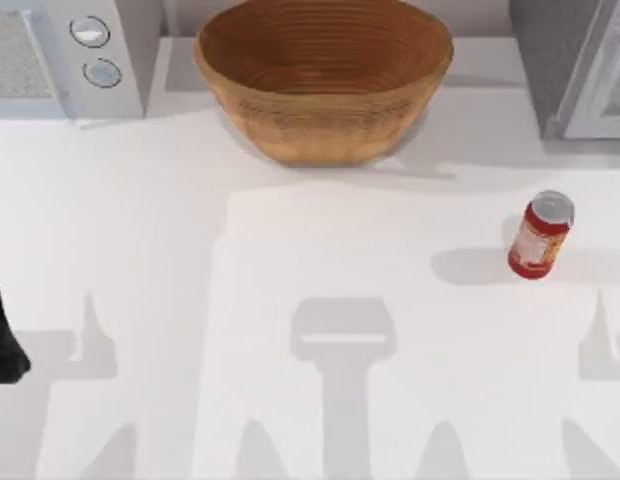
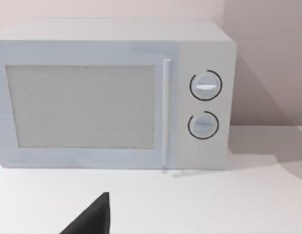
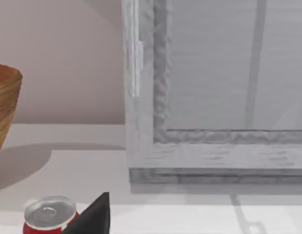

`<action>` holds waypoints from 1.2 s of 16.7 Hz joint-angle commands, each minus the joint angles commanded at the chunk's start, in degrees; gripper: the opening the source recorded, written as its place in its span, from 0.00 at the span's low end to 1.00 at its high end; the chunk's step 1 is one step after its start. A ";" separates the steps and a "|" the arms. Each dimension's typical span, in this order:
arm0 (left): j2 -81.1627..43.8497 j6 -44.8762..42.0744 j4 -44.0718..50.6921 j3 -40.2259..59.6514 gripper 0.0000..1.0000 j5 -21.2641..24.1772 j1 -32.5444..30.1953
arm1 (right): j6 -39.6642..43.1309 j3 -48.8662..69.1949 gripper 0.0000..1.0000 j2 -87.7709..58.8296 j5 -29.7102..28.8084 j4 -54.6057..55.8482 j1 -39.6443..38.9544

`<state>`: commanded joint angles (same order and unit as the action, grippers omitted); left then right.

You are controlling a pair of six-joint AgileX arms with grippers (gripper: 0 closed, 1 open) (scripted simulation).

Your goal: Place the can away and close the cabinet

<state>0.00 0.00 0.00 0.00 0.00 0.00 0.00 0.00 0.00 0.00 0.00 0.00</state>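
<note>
The can point(image 1: 540, 235) stands upright at the top view's middle right, on open white table point(image 1: 290, 300) with room all around; its pale label marks cannot be read. The cabinet point(image 1: 580, 70) fills the upper right corner, the woven bowl point(image 1: 323, 75) the upper centre, the microwave point(image 1: 75, 55) the upper left. The left arm point(image 1: 2, 330) sits at the left edge; whether either claw is clenched or released cannot be told.

can point(image 1: 540, 237) upright at table's point(image 1: 290, 280) right; woven bowl point(image 1: 323, 75) behind; microwave point(image 1: 70, 55) far left
</note>
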 joint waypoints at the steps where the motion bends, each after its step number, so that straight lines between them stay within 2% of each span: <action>1: 0.00 0.00 0.00 0.00 1.00 0.00 0.00 | 0.00 0.00 1.00 0.00 0.00 0.00 0.00; 5: 0.00 0.00 0.00 0.00 1.00 0.00 0.00 | -0.25 0.79 1.00 -3.53 -1.20 3.46 -1.10; 9: 0.00 0.00 0.00 0.00 1.00 0.00 0.00 | -1.15 3.08 1.00 -16.66 -5.02 15.43 -4.85; 20: 0.00 0.00 0.00 0.00 1.00 0.00 0.00 | -5.45 9.55 1.00 -83.28 -20.68 62.19 -20.19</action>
<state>0.00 0.00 0.00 0.00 0.00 0.00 -5.45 9.55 -83.28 -20.68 62.19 -20.19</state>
